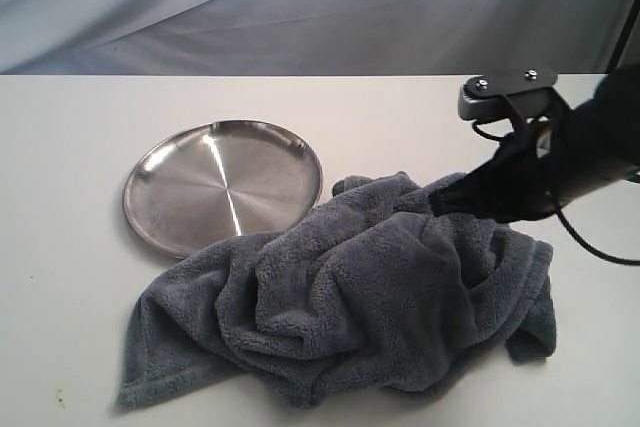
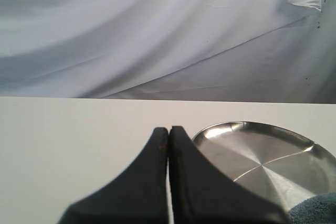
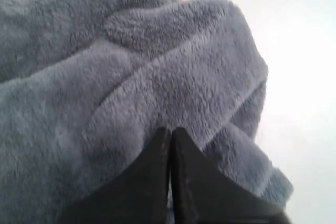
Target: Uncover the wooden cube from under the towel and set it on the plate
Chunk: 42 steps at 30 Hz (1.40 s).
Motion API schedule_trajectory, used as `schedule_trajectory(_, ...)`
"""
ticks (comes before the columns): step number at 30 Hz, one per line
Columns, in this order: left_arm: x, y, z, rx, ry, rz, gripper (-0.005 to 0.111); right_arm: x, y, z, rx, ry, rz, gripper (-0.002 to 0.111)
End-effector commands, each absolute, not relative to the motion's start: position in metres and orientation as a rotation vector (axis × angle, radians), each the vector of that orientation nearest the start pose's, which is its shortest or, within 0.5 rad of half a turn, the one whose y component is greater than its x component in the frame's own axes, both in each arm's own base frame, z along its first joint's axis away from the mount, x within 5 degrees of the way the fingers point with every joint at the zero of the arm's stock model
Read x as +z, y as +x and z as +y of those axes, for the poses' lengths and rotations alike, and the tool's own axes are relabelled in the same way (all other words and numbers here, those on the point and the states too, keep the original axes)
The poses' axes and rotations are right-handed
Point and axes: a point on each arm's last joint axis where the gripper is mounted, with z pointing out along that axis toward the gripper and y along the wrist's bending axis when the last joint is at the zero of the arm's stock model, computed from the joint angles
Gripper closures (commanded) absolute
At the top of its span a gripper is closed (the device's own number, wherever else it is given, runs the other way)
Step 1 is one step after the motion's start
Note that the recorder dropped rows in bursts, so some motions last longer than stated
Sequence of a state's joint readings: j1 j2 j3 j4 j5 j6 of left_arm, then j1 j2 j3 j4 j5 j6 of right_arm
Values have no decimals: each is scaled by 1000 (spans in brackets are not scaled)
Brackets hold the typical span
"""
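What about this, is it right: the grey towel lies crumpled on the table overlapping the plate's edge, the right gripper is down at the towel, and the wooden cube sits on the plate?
Not quite: the plate is bare in the exterior view, and no wooden cube shows anywhere. The towel does overlap its edge, with the right gripper at the towel.

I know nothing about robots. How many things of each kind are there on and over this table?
Towel: 1
Plate: 1
Grippers: 2, the left gripper and the right gripper
Total: 4
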<state>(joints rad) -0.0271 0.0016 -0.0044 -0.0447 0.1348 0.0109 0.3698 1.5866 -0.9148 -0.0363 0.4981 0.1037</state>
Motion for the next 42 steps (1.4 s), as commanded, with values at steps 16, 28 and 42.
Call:
schedule_trajectory(16,201,56,-2,-54,-2,1616,105,217,316,257,261,-767,2526,108)
schedule_trajectory(28,201,56,-2,-52,0,1616,105,192,186,311,300,-1249,2491,108)
schedule_trajectory(42,201,56,-2,-54,-2,1616,105,202,136,157,353,-895,2555,108)
